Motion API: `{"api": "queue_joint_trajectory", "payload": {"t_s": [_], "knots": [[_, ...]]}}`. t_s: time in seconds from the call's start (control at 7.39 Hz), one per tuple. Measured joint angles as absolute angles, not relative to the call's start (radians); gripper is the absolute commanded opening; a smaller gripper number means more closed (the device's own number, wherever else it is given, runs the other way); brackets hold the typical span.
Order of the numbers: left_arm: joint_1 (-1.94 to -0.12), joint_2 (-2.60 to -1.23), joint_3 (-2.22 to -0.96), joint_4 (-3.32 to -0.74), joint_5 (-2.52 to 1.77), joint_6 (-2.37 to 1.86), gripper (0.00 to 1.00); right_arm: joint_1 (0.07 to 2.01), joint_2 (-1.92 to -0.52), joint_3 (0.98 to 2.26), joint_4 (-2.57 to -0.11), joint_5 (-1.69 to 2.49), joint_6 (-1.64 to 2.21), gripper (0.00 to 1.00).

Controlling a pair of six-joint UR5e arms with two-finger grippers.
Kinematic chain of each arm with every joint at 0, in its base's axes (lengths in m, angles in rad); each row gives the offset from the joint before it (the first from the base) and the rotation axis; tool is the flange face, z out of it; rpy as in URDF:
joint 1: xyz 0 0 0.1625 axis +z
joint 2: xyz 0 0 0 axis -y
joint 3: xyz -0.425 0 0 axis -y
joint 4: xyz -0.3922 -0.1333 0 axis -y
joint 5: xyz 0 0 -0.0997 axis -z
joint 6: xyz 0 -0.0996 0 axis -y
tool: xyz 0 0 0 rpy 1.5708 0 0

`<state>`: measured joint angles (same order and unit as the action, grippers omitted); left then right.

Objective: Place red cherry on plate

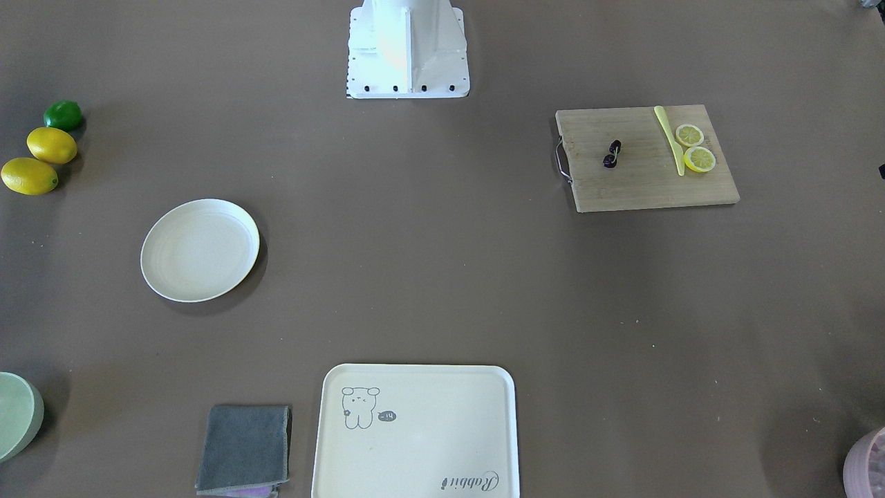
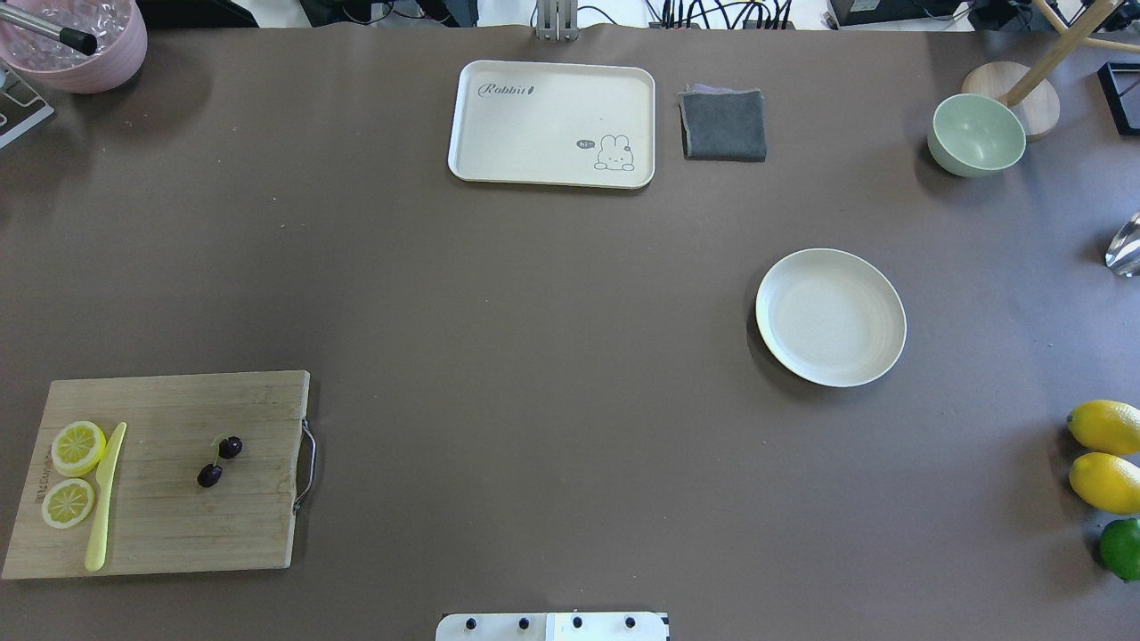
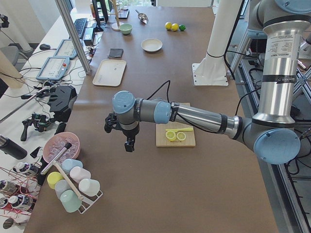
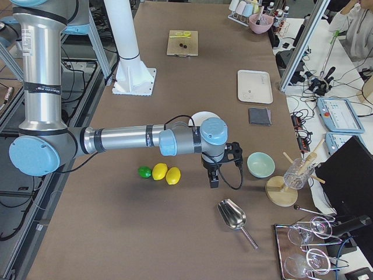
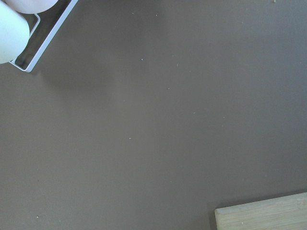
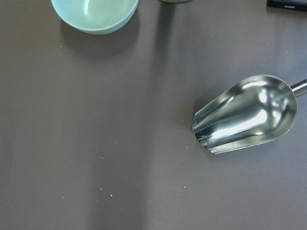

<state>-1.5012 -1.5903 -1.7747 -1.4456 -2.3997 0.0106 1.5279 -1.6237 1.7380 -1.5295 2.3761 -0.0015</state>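
Note:
The red cherry [image 2: 219, 461], a dark pair on a thin stem, lies on a wooden cutting board [image 2: 169, 472] at the near left of the overhead view; it also shows in the front-facing view [image 1: 612, 153]. The cream-white plate [image 2: 830, 317] sits bare at the right, far from the board. My left gripper [image 3: 129, 144] hangs over bare table past the board's outer end, seen only from the left side. My right gripper [image 4: 214, 178] hangs between the lemons and the green bowl, seen from the right side. I cannot tell whether either is open or shut.
Two lemon slices [image 2: 73, 472] and a yellow knife [image 2: 105, 494] share the board. A rabbit tray [image 2: 552, 123], grey cloth [image 2: 723, 125] and green bowl [image 2: 976, 133] line the far edge. Lemons [image 2: 1104, 454], a lime [image 2: 1122, 547] and a metal scoop [image 6: 247, 112] lie at the right.

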Motion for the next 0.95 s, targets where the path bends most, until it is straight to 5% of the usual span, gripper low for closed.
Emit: {"api": "queue_joint_trajectory", "payload": {"t_s": [0.95], "knots": [[-1.498,-1.581,-1.799,-1.466,-2.394,0.007,0.98,1.527,-1.646,1.74,-1.48,2.407,0.013,1.0]]}}
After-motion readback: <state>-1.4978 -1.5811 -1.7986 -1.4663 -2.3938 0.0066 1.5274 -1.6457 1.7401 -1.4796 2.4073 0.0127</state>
